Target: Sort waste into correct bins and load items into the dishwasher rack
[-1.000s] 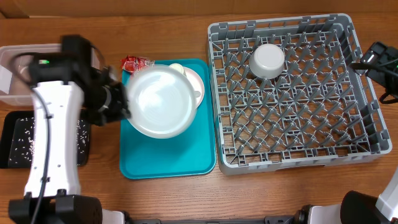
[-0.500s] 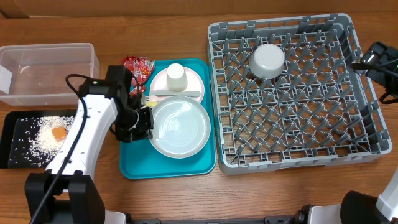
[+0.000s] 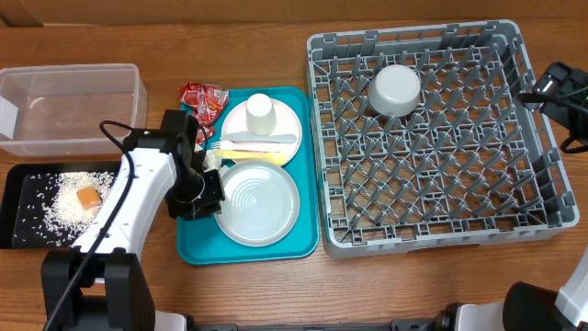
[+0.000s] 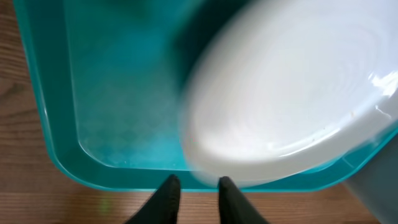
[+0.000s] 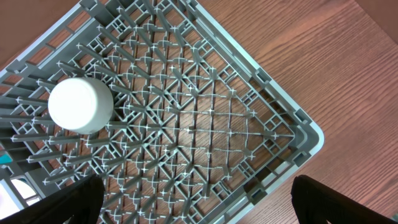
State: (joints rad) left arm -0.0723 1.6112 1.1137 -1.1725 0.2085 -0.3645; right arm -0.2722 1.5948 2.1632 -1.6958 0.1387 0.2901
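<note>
The grey plate (image 3: 262,204) lies low on the front half of the teal tray (image 3: 248,250). My left gripper (image 3: 209,189) is at its left rim, fingers nearly closed on the rim; in the left wrist view the blurred plate (image 4: 292,99) reaches between the gripper's tips (image 4: 198,190). The pale plate (image 3: 280,124) carries the white cup (image 3: 260,110) and white cutlery (image 3: 262,140); yellow cutlery (image 3: 241,156) lies on it too. A red wrapper (image 3: 202,96) lies by the tray. The grey bowl (image 3: 395,88) sits upside down in the dishwasher rack (image 3: 441,198). My right gripper (image 5: 199,205) is open above the rack (image 5: 186,118).
The clear tub (image 3: 69,106) stands at the far left. The black tray (image 3: 18,216) in front of it holds rice (image 3: 64,210) and an orange cube (image 3: 88,198). The right arm (image 3: 560,97) hangs at the rack's right edge.
My left gripper has brought the grey plate down from above the teal tray onto its front half, then shifted it slightly toward me. The right arm has not moved.
</note>
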